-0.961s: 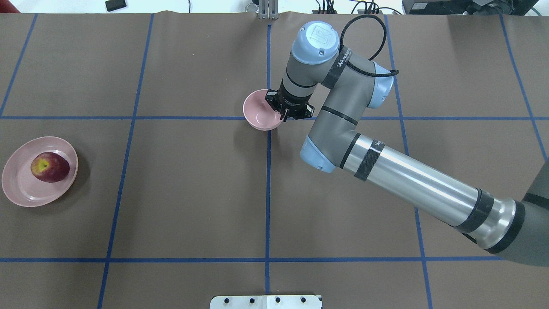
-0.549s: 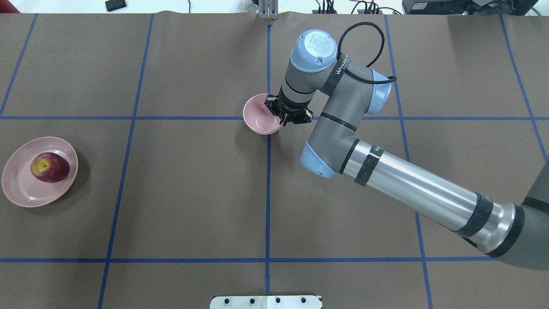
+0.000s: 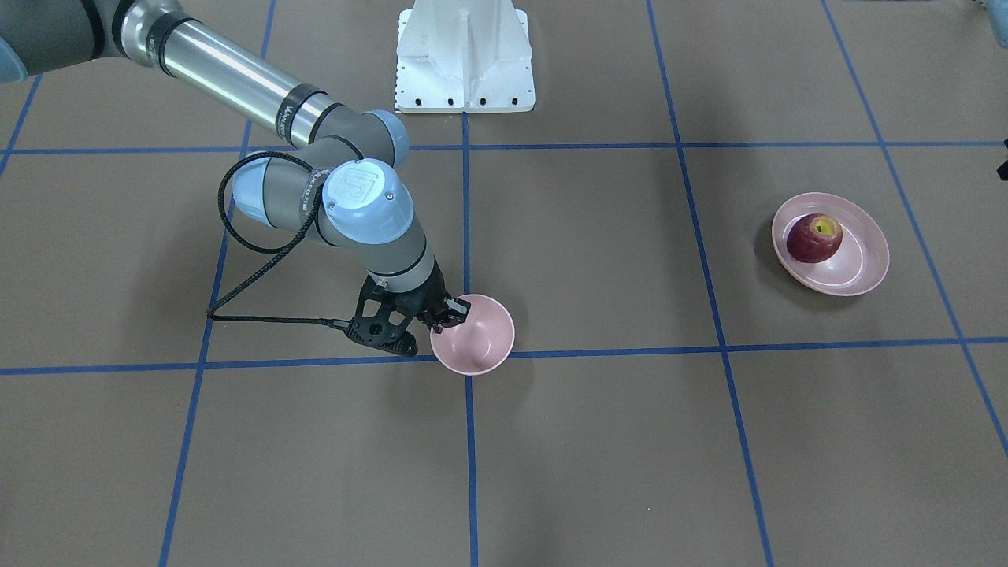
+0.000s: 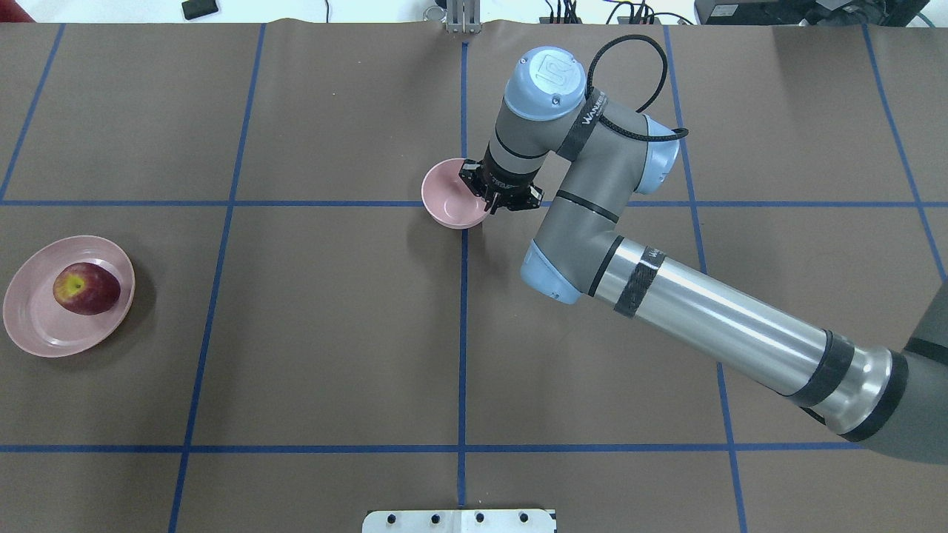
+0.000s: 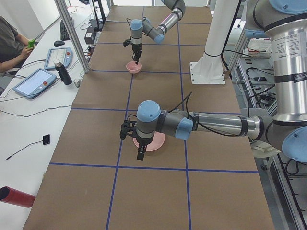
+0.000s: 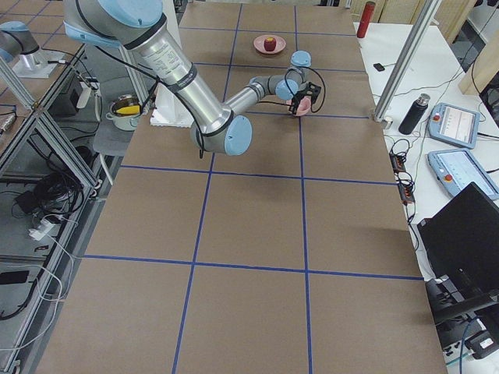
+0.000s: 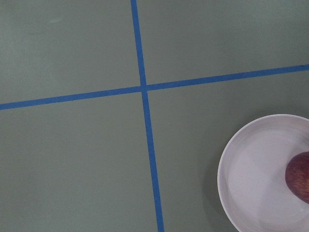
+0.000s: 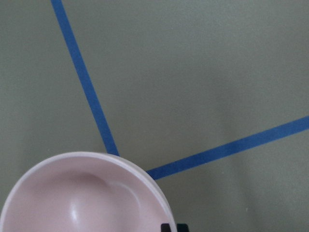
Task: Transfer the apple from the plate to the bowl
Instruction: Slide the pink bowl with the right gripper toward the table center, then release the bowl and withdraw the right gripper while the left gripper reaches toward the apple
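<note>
The dark-red apple [image 4: 87, 289] lies on the pale-pink plate [image 4: 37, 326] at the table's far left; both also show in the front-facing view, the apple [image 3: 814, 238] and the plate [image 3: 854, 272]. The small pink bowl [image 4: 446, 203] is near the table's middle, by a crossing of blue tape lines. My right gripper [image 4: 489, 201] is shut on the bowl's rim nearest the arm, as the front-facing view [image 3: 450, 313] also shows. The left wrist view looks down from above on the plate [image 7: 251, 174] and the apple's edge [image 7: 299, 176]. My left gripper [image 5: 140, 153] shows only in the left exterior view; it is wide open.
The brown table cover carries a grid of blue tape lines [image 4: 463, 333]. The white robot base plate [image 3: 465, 55] sits at the robot's side of the table. Tablets and a dark bottle [image 5: 61, 73] stand on the white side table beyond the far edge.
My right arm has barely moved with the bowl in its grip; the bowl looks much the same as one second ago. The apple and plate have not moved.
</note>
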